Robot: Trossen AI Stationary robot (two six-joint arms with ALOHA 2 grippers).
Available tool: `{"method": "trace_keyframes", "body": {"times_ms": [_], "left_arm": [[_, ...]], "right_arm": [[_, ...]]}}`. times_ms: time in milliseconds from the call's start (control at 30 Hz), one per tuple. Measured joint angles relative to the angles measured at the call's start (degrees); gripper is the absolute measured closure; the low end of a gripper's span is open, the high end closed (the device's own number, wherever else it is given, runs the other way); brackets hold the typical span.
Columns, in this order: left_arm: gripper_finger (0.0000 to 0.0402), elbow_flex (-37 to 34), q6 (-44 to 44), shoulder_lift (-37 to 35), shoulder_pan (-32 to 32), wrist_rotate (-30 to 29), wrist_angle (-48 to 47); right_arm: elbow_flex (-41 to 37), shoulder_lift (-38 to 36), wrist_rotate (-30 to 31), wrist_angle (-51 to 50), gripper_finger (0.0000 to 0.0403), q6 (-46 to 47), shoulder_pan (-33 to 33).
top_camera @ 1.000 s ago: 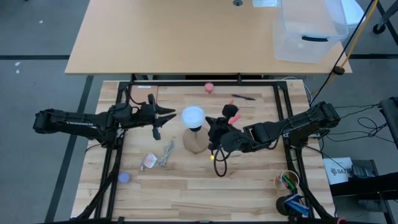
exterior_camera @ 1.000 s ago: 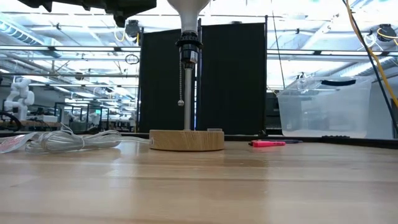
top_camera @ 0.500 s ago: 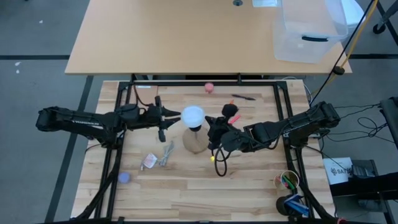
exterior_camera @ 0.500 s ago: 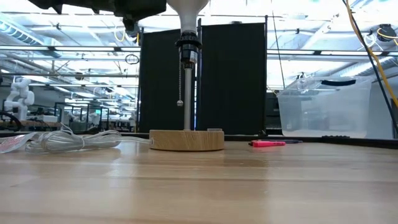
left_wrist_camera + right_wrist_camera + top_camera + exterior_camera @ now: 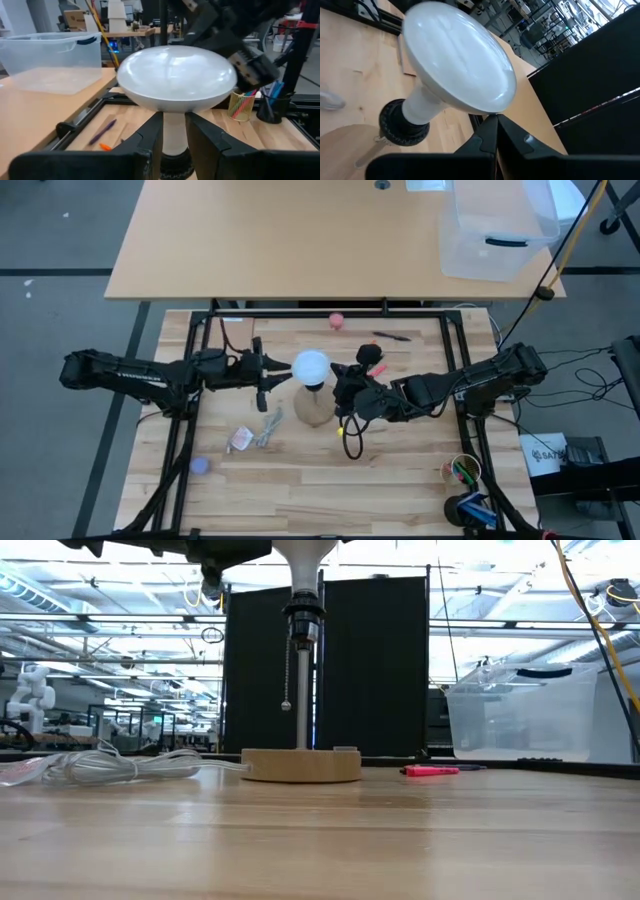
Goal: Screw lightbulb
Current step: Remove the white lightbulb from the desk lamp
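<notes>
just beyond the left gripper's [image 5: 174, 142] two dark fingers [image 5: 150, 135] sits the narrow white neck of the lightbulb [image 5: 311, 367], its broad frosted globe just above them; the jaws are part open, not gripping that neck. the lightbulb stands upright in the black socket [image 5: 302, 615] atop a metal post on the round wooden base [image 5: 301, 764], near the middle of the table [image 5: 400, 470]. just beside the globe, on its other side, the right gripper [image 5: 495, 131] hovers with jaws pressed fully together, holding nothing.
</notes>
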Motion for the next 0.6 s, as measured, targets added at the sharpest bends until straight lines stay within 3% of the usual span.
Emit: {"method": "trace_keyframes", "body": {"times_ms": [600], "left_arm": [[0.0312, 0.25, -0.02, 2.73, -1.63, -2.29, -0.32]], "right_arm": [[0.02, 0.00, -1.08, -0.09, 0.0403, -0.90, -3.94]]}}
